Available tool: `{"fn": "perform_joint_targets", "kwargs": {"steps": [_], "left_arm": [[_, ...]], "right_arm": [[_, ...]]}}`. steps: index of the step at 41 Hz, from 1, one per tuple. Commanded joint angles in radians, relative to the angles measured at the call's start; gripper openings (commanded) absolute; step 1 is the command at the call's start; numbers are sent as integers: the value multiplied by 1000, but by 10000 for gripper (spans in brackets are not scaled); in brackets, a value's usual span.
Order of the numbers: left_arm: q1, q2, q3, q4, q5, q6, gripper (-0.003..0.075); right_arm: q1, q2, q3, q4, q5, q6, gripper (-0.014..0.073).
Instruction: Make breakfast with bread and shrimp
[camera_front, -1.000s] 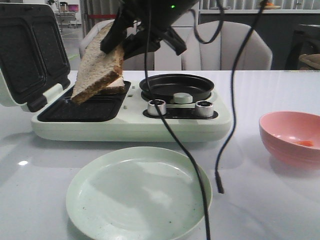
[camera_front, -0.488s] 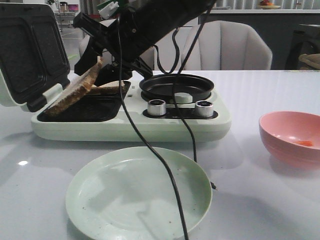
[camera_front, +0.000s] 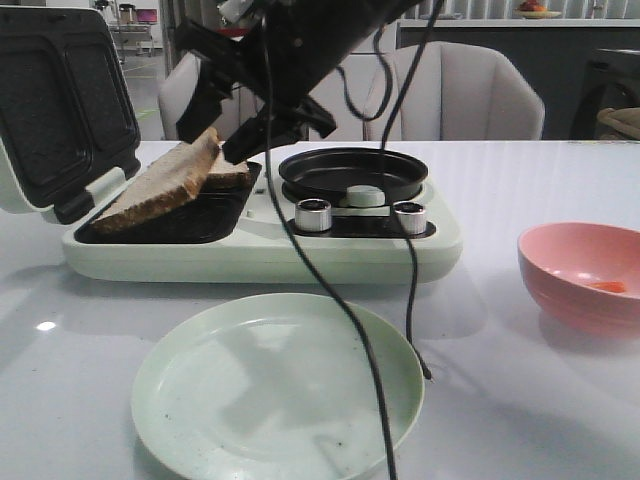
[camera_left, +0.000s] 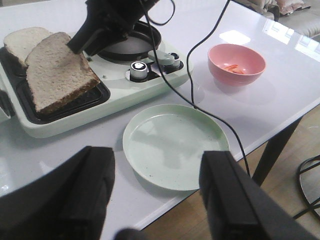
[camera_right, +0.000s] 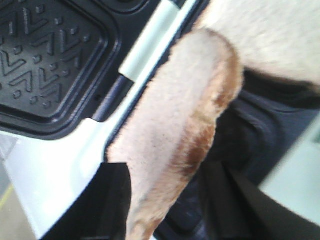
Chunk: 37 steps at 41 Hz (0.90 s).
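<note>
The upper bread slice (camera_front: 160, 185) is leaning over the second slice (camera_front: 228, 172) in the sandwich maker's tray (camera_front: 215, 215), presumably for toasting. The right gripper (camera_front: 232, 135) is open around its edge; the left gripper (camera_left: 157, 200) is hanging open, empty.

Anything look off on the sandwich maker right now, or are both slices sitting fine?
One bread slice sits askew: tilted, its far end propped on the other slice, its near end resting on the grill plate instead of lying flat. The right gripper is at its raised corner, jaws either side. Cables trail across the green plate.
</note>
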Motion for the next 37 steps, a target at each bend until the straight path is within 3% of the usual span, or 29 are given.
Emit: {"fn": "perform_joint_targets", "kwargs": {"steps": [1, 12, 20, 28, 37], "left_arm": [[-8, 9, -29, -2, -85, 0, 436], [-8, 9, -29, 56, -85, 0, 436], [-8, 9, -29, 87, -85, 0, 436], [-8, 9, -29, 94, -89, 0, 436], [-8, 9, -29, 124, -89, 0, 436]], "right_arm": [[-27, -135, -38, -85, 11, 39, 433], [-22, -362, -31, -500, 135, 183, 433], [29, -554, 97, -758, 167, 272, 433], [53, -752, 334, -746, 100, 287, 433], [53, -1022, 700, -724, -90, 287, 433]]}}
